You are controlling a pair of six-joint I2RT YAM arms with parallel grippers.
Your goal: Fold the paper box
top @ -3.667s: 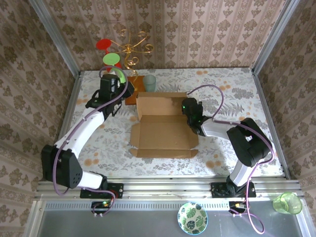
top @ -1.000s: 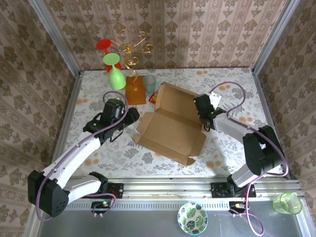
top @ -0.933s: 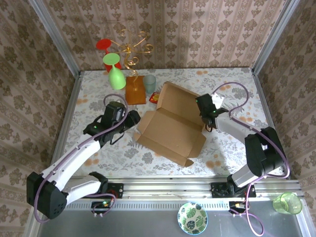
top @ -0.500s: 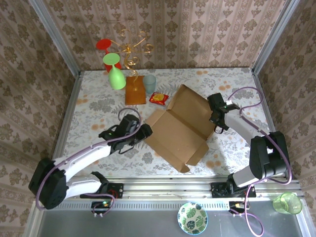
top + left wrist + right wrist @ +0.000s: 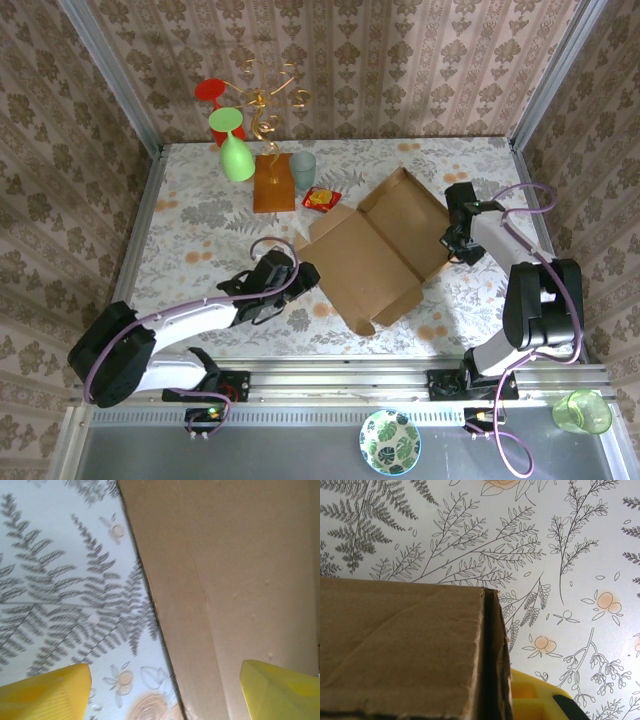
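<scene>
Near the middle of the table (image 5: pixel 200 200), a bit toward 3 o'clock, we see the paper box (image 5: pixel 375 255). It is big, plain brown and open, turned like a diamond. One half lies flat toward 7 o'clock. The half toward 1 o'clock has low walls standing up. At its 8 o'clock side, the left gripper (image 5: pixel 303 275) has its yellow fingers (image 5: pixel 45 695) spread wide. At its 3 o'clock edge, the right gripper (image 5: pixel 455 245) pinches the box wall.

the paper box (image 5: pixel 372 255) is plain brown corrugated cardboard, opened out inside-up and turned diagonal, right of centre; walls at its far right end stand up, near panel lies flat
</scene>
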